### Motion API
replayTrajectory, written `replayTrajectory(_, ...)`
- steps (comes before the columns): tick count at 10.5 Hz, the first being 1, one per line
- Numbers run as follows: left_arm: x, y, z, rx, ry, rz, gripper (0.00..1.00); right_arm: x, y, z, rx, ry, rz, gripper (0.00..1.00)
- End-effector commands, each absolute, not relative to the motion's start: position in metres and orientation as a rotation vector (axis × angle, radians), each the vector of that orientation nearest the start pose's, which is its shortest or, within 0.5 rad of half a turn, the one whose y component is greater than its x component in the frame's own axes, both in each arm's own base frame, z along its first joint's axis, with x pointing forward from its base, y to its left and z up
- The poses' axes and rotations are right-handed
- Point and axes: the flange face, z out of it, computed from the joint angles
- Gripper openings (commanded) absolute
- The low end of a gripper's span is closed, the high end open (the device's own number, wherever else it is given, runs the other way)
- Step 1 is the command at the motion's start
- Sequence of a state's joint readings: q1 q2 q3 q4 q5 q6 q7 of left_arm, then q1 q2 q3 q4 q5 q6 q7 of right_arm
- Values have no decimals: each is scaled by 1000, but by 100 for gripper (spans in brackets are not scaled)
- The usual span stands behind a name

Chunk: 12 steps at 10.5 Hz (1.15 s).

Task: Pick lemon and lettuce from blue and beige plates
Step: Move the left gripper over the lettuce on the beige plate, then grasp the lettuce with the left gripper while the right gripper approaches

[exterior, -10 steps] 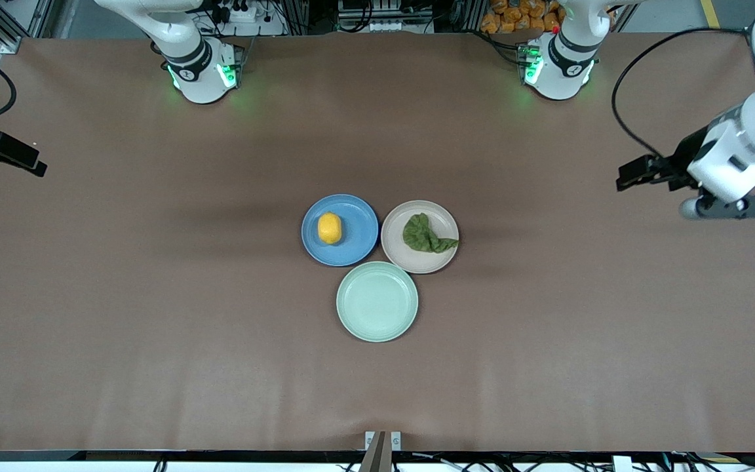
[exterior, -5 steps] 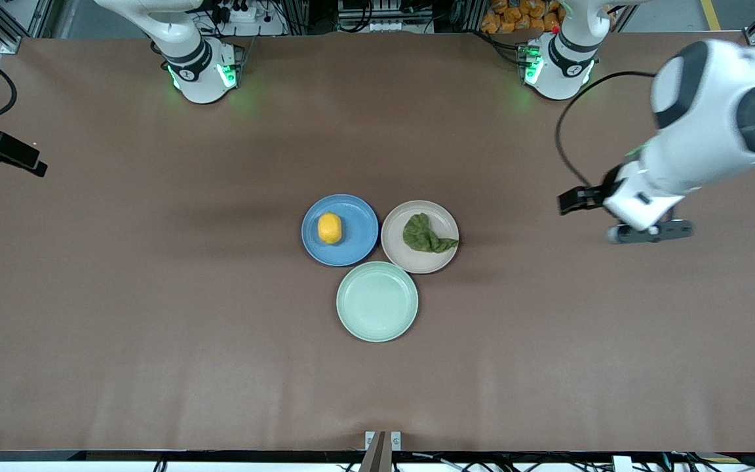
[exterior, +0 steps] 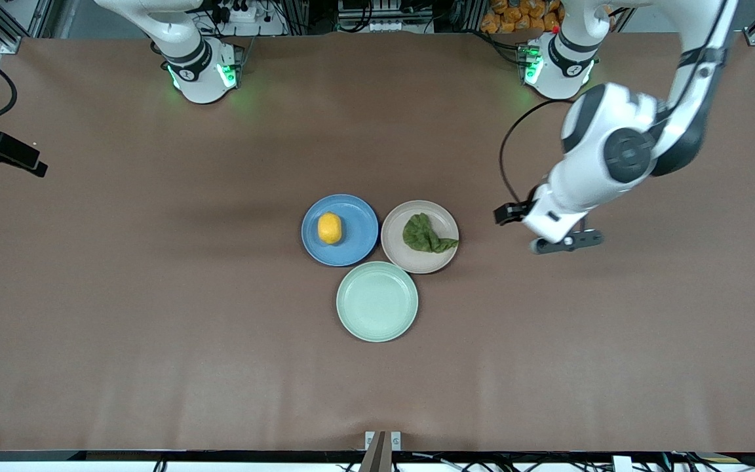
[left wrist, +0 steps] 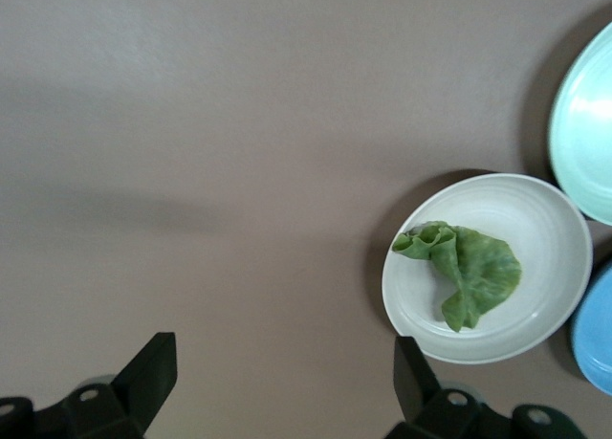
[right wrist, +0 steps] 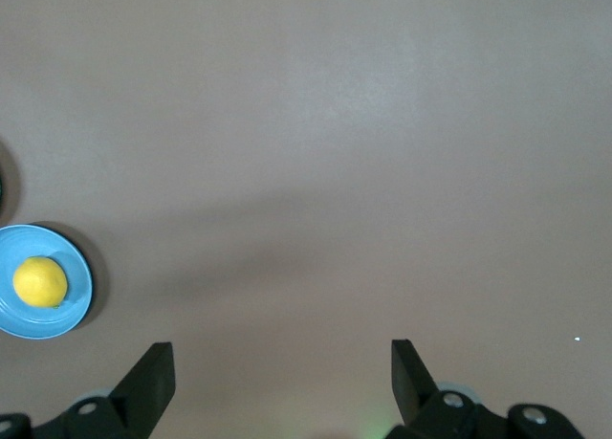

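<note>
The lemon (exterior: 329, 228) lies on the blue plate (exterior: 358, 229). The lettuce (exterior: 425, 235), a crumpled green leaf, lies on the beige plate (exterior: 404, 252). My left gripper (exterior: 564, 244) is up over bare table beside the beige plate, toward the left arm's end. In the left wrist view it (left wrist: 282, 348) is open and empty, with the lettuce (left wrist: 464, 272) and beige plate (left wrist: 555, 229) in sight. My right gripper (right wrist: 282, 358) is open and empty over bare table; its view shows the lemon (right wrist: 40, 281) on the blue plate (right wrist: 76, 300) far off. It is at the left edge of the front view.
An empty pale mint-green plate (exterior: 377, 301) sits nearer the front camera, touching both other plates; it also shows in the left wrist view (left wrist: 588, 142). My black right gripper (exterior: 0, 152) shows at the right arm's end of the table. Brown table lies all round the plates.
My left arm has swung in from the left arm's end of the table toward the beige plate. The plates, lemon and lettuce have not moved.
</note>
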State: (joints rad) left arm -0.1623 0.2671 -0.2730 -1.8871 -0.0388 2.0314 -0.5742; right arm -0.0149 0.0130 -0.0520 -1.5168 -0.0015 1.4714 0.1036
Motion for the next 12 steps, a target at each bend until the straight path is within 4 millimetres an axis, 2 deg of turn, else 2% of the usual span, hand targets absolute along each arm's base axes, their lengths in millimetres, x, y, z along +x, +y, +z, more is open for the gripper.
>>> replayTrajectory(1,549,-280,325,-3128,-328,226,100,547,-36,637,-3143,265,89,100)
replayTrajectory(2,542,-300,305,-3117,-383,241,100,548,-36,636,-3143,265,91,100)
replayTrajectory(4,540,-328,276,-3106,-466,261,100,548,-36,636,-3143,265,92,100)
replayTrajectory(6,550,-348,264,-3101,-562,270,100,551,-34,630,-3141,257,111,100)
replayTrajectory(8,550,-377,250,-3091,-608,280,100,564,-6,609,-3199,170,159,100)
replayTrajectory(10,547,-384,230,-3039,-613,243,98,576,12,604,-3207,119,87,100)
replayTrajectory(11,543,-396,222,-3030,-605,235,96,584,24,595,-3206,90,73,100)
replayTrajectory(12,541,-400,213,-3020,-611,247,94,591,36,587,-3208,55,52,100)
